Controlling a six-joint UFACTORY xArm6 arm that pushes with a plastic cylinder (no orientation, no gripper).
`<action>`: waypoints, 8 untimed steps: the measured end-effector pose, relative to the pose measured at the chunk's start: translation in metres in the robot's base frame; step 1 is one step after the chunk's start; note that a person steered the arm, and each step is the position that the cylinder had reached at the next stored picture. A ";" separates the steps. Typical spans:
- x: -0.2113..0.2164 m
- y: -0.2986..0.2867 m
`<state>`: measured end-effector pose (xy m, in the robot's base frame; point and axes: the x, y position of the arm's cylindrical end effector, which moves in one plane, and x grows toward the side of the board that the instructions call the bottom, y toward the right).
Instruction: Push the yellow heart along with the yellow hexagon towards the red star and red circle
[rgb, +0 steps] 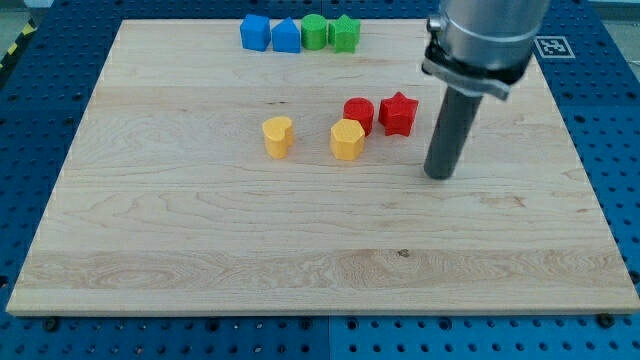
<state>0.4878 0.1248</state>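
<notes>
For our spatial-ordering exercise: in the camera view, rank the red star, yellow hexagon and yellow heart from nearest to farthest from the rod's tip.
From my tip:
1. Red star block, just to its left.
2. Yellow hexagon block, centre.
3. Yellow heart block, farthest left.

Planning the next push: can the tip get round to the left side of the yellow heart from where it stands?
Probably yes. My tip stands right of the red star; the bare board below the yellow hexagon leaves a path to the yellow heart.
</notes>
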 end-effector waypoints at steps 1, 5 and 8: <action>0.014 -0.068; -0.042 -0.254; -0.047 -0.209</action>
<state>0.4410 -0.0837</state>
